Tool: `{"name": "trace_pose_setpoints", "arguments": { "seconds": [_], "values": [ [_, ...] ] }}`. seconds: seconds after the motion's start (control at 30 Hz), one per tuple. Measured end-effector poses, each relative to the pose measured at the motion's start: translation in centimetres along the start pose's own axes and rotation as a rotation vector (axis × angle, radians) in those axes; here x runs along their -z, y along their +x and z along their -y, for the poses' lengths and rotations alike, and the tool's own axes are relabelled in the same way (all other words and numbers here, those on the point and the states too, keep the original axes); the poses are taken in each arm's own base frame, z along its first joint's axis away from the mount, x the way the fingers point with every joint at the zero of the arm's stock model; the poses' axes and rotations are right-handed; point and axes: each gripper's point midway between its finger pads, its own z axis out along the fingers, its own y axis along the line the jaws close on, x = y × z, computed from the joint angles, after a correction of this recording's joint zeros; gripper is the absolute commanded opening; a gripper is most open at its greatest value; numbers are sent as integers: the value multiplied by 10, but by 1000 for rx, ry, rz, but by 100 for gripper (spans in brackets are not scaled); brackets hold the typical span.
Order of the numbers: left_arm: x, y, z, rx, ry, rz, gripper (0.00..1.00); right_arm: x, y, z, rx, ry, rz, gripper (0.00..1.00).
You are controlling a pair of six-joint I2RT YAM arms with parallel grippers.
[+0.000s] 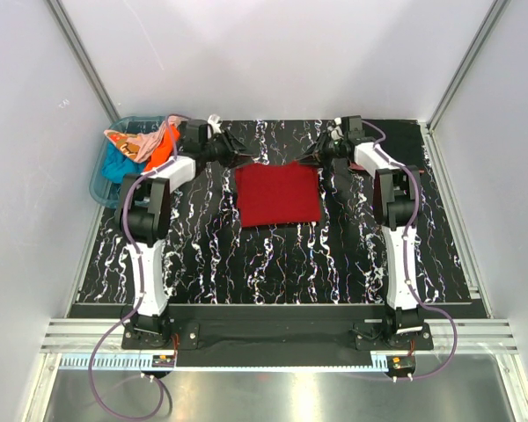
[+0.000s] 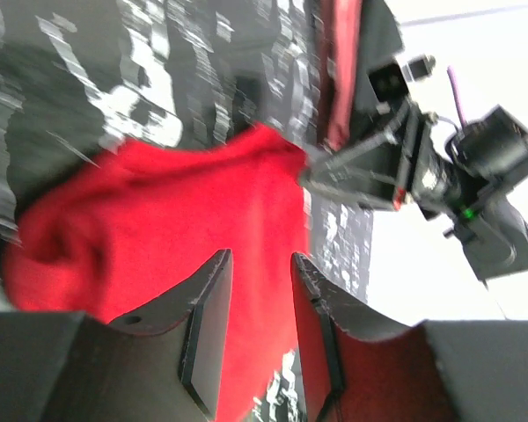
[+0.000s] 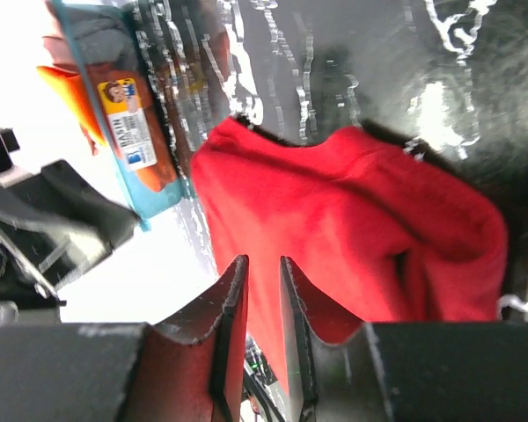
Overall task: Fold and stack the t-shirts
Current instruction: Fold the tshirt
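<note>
We see the dark red t-shirt (image 1: 277, 195) lying flat on the bench (image 1: 334, 255), folded to a rough square. It sits in the middle, towards the far side, between the two arms.

The left fingers (image 1: 240, 152) are low at the shirt's far left corner, and the right fingers (image 1: 307, 158) are low at its far right corner. Each pair points inward, towards the other.

In the left wrist view the two fingers stand partly apart with a clear gap. The red cloth spreads out beyond their tips and shows through that gap. We see no fold of it pinched between them. The right arm's fingers show at the shirt's other corner in this view.

In the right wrist view the fingers stand a little apart, with a narrower gap than on the left. The red cloth lies beyond the tips and to the right of them, and shows through the slit. We cannot make out any cloth caught here either.

The blue tub (image 1: 99, 183) stands at the bench's far left corner, well apart from the red shirt. It holds an orange t-shirt (image 1: 163, 147), a teal t-shirt (image 1: 116, 165) and a salmon pink t-shirt (image 1: 123, 138), all bundled loosely.
</note>
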Motion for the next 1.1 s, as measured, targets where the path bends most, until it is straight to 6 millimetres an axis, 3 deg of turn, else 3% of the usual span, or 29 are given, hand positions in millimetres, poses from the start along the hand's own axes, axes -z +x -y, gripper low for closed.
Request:
{"name": "trace_pose_setpoints", "arguments": {
  "seconds": [0.13, 0.2, 0.27, 0.33, 0.4, 0.5, 0.77, 0.83, 0.93, 1.1],
  "values": [
    [-1, 34, 18, -5, 39, -41, 37, 8, -2, -2, 11, -8, 17, 28],
    [-5, 56, 10, 16, 31, -75, 36, 9, -4, 5, -1, -1, 19, 30],
    [-7, 81, -8, 51, -6, -120, 36, 7, -6, 15, -8, 7, 18, 31],
    [-6, 94, -28, 78, -54, -147, 36, 4, -6, 27, -10, 19, 14, 32],
    [-6, 95, -44, 79, -89, -152, 37, -2, -4, 42, -17, 31, 1, 32],
    [-3, 95, -56, 60, -118, -162, 37, -2, -6, 41, 2, 16, -14, 33],
    [6, 92, -54, -18, -154, -186, 38, 14, -19, 32, 128, 135, 14, 62],
    [13, 92, -48, -29, -159, -192, 38, 26, -17, 31, 156, 188, 14, 71],
    [27, 90, -30, -53, -159, -191, 38, 52, -11, 21, 215, 266, 14, 99],
    [60, 82, 17, -127, -110, -146, 38, 96, 5, -3, 355, 327, 24, 100]
  ]
}}
